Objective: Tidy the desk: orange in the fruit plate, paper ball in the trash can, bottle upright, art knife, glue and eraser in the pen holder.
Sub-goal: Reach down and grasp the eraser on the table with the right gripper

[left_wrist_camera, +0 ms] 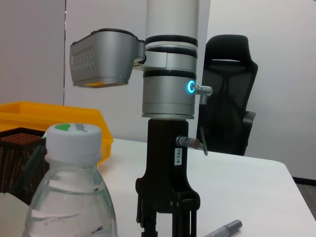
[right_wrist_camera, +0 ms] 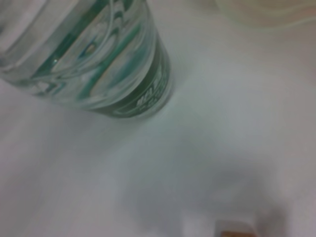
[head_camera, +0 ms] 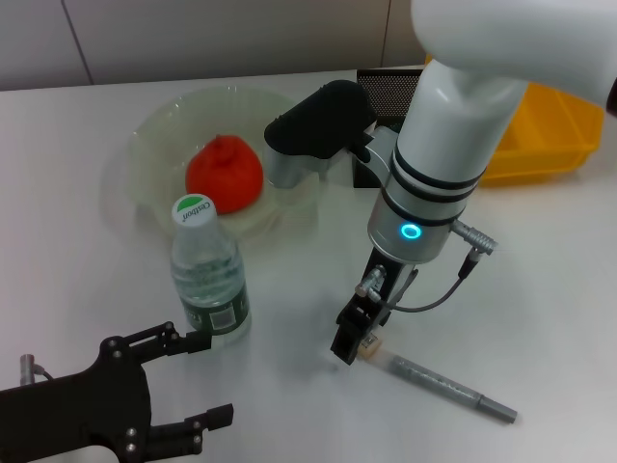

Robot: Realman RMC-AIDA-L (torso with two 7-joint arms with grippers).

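The orange [head_camera: 224, 174] lies in the clear fruit plate [head_camera: 154, 130]. The water bottle [head_camera: 207, 275] stands upright in front of the plate; its cap shows in the left wrist view [left_wrist_camera: 74, 140] and its base in the right wrist view [right_wrist_camera: 98, 59]. My left gripper [head_camera: 204, 378] is open and empty just in front of the bottle. My right gripper [head_camera: 355, 342] points straight down at a small white eraser [head_camera: 372, 347] on the table, also seen in the right wrist view [right_wrist_camera: 236, 230]. The grey art knife [head_camera: 451, 389] lies just right of it. Glue and paper ball are out of view.
The black mesh pen holder [head_camera: 384, 85] stands behind my right arm, partly hidden. A yellow bin [head_camera: 540, 140] is at the back right. In the left wrist view the right gripper [left_wrist_camera: 165, 217], art knife [left_wrist_camera: 224, 229] and pen holder [left_wrist_camera: 19, 158] show.
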